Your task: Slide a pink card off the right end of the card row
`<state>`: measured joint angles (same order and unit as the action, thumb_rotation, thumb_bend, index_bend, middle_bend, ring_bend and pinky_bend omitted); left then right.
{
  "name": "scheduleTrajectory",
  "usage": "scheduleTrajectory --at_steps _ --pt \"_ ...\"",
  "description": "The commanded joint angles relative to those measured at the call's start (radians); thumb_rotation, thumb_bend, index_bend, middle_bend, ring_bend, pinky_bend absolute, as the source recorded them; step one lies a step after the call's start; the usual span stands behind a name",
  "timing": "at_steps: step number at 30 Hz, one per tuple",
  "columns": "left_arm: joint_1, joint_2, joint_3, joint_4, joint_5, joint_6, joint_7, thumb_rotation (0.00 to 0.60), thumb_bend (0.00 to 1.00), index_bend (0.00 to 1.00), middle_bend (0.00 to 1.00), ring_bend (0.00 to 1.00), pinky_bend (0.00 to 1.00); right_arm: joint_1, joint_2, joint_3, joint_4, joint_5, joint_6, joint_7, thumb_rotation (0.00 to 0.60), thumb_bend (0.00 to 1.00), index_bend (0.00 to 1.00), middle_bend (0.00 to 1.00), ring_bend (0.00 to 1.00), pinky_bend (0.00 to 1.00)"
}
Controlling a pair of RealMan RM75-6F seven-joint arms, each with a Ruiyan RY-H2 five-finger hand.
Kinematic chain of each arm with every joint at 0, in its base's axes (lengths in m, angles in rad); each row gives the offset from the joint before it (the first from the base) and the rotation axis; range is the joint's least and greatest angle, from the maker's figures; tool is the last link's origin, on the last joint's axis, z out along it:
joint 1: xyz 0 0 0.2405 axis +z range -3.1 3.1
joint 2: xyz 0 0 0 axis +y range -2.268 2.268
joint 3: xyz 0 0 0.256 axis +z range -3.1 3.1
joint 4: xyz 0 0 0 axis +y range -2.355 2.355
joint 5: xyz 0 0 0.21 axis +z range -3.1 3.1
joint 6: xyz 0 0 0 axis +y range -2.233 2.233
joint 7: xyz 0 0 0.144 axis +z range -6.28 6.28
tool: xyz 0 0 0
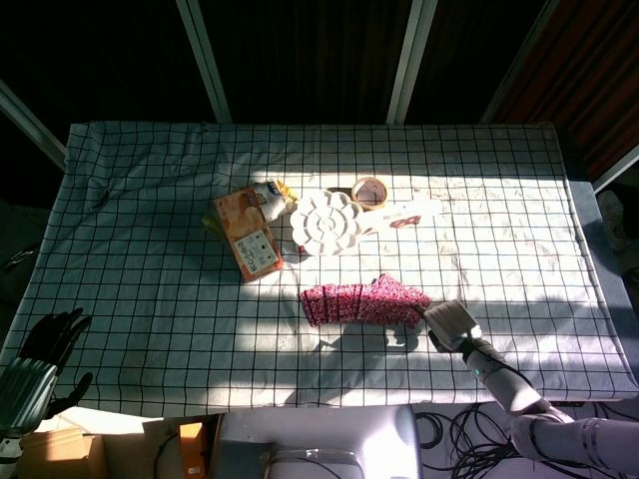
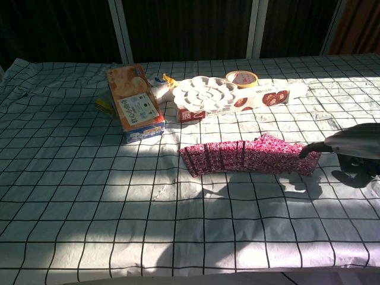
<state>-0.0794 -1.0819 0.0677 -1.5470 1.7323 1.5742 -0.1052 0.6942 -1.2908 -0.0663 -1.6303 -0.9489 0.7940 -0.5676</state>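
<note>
A row of overlapping pink patterned cards (image 1: 354,302) (image 2: 237,157) lies on the checked cloth in front of the white flower-shaped tray. The rightmost pink card (image 1: 414,299) (image 2: 301,164) sticks out past the row's right end. My right hand (image 1: 451,324) (image 2: 355,142) hovers low just right of it, one finger stretched out and touching that card's edge. Its other fingers are curled underneath. My left hand (image 1: 38,361) hangs off the table's near left corner with fingers spread, holding nothing.
Behind the cards stand an orange snack box (image 1: 248,235) (image 2: 135,102), a white flower-shaped tray (image 1: 324,222) (image 2: 205,93), a tape roll (image 1: 370,191) (image 2: 241,78) and a long white box (image 1: 404,216) (image 2: 276,95). Checked cloth (image 1: 519,230) spreads to the right and front.
</note>
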Motion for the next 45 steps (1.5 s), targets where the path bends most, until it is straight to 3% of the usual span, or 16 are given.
scheduleTrajectory --at_steps 1,12,17,21,32,45 --pt "0.001 0.000 0.000 0.000 0.000 0.001 0.001 0.600 0.37 0.00 0.00 0.00 0.00 -0.014 0.021 -0.026 -0.021 -0.014 0.023 -0.016 0.600 0.60 0.18 1.00 0.95 1.00" --pt "-0.001 -0.002 0.003 -0.003 0.003 -0.004 0.010 0.600 0.37 0.00 0.00 0.00 0.00 -0.094 0.090 -0.135 -0.110 -0.118 0.124 -0.073 0.600 0.60 0.19 1.00 0.95 1.00" --pt "-0.002 -0.002 0.002 -0.005 0.000 -0.007 0.012 0.600 0.37 0.00 0.00 0.00 0.00 -0.120 0.113 -0.113 -0.139 -0.216 0.183 -0.005 0.600 0.60 0.17 1.00 0.95 1.00" --pt "-0.002 -0.001 0.002 -0.005 -0.001 -0.006 0.011 0.600 0.37 0.00 0.00 0.00 0.00 -0.116 0.118 -0.080 -0.149 -0.232 0.190 0.022 0.600 0.60 0.15 1.00 0.95 1.00" --pt "-0.004 0.004 0.000 -0.007 -0.012 -0.014 0.010 0.600 0.37 0.00 0.00 0.00 0.00 0.006 -0.021 0.034 -0.078 -0.010 0.073 -0.088 0.600 0.60 0.14 1.00 0.95 1.00" --pt "-0.001 0.009 -0.002 -0.004 -0.017 -0.010 -0.003 0.600 0.37 0.00 0.00 0.00 0.00 0.077 -0.098 0.032 -0.027 0.141 0.067 -0.175 0.600 0.60 0.14 1.00 0.95 1.00"
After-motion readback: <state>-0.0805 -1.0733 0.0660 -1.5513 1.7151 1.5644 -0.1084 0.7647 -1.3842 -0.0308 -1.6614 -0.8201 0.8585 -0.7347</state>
